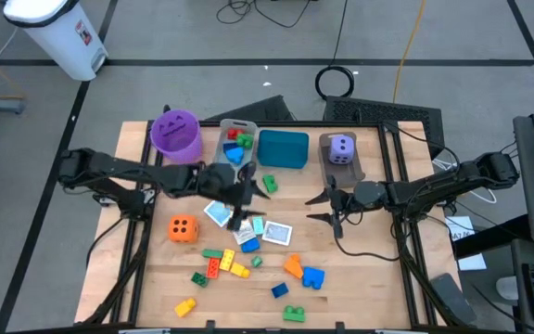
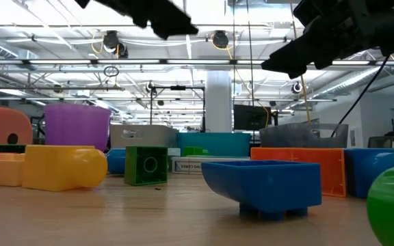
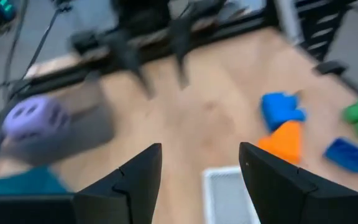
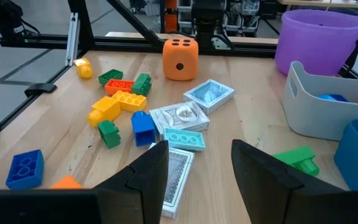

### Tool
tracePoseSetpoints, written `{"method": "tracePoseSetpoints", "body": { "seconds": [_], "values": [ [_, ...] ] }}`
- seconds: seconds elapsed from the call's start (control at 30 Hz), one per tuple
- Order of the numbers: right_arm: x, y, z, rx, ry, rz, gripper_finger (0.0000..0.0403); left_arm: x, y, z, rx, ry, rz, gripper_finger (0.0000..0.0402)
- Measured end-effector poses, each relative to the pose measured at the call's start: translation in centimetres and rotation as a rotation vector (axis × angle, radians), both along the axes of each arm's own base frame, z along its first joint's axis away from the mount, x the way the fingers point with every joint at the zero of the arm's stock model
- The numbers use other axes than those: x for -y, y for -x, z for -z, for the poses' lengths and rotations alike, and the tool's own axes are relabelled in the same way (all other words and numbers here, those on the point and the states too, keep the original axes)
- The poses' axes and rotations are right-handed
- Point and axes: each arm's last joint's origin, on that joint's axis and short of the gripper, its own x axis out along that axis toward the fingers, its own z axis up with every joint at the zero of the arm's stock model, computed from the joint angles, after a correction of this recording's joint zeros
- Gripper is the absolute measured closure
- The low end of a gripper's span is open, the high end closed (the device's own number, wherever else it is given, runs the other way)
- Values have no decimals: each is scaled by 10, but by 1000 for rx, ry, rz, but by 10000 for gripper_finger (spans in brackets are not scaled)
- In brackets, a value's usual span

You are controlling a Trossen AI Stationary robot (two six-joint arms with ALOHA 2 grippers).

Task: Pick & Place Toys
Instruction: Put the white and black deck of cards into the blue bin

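Closest to the low camera, a blue brick [image 2: 264, 183] lies on the desk [image 2: 183, 219], with an orange brick [image 2: 306, 167] behind it and a yellow brick [image 2: 60, 167] and green brick [image 2: 146, 165] further along.

Left gripper [image 1: 245, 206] hangs over the middle of the desk above the white and blue cards [image 1: 248, 227]; its fingers [image 3: 138, 180] stand apart with nothing between them. Right gripper [image 1: 327, 208] sits toward the right edge, its fingers [image 4: 148, 174] likewise spread and empty.

Orange die [image 1: 183, 227] rests nearer the left edge, clear of the cards. Purple die [image 1: 341, 149] sits in the brown bin [image 1: 356, 172] at the far edge. Grey bin [image 1: 225, 139] beside it holds red, blue and green bricks; teal bin [image 1: 283, 148] stands between the grey and brown ones. Purple bucket [image 1: 175, 134] stands at the far left corner.

Loose bricks are scattered toward the near edge: red [image 1: 213, 265], yellow [image 1: 185, 306], blue [image 1: 312, 276] and green [image 1: 293, 314]. One green brick [image 1: 270, 184] lies just beside the teal bin.
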Motion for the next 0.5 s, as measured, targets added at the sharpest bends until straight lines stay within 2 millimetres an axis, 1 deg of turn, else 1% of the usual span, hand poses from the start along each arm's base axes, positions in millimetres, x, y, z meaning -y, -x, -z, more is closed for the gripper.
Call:
{"method": "tracePoseSetpoints", "body": {
  "seconds": [0.1, 0.23, 0.37, 0.5],
  "values": [
    [0, 0, 0, -1, 0, 0, 236, 16, 0, -4, 42, 21, 44, 178],
    [0, 0, 0, -1, 0, -1, 236, 32, 0, -8, 86, 44, 89, 178],
    [0, 0, 0, 0, 0, -1, 236, 41, 0, -12, 120, 83, 105, 178],
    [0, 1, 2, 23, -3, -1, 236, 45, 0, -18, 154, 167, 93, 178]
  ]
}}
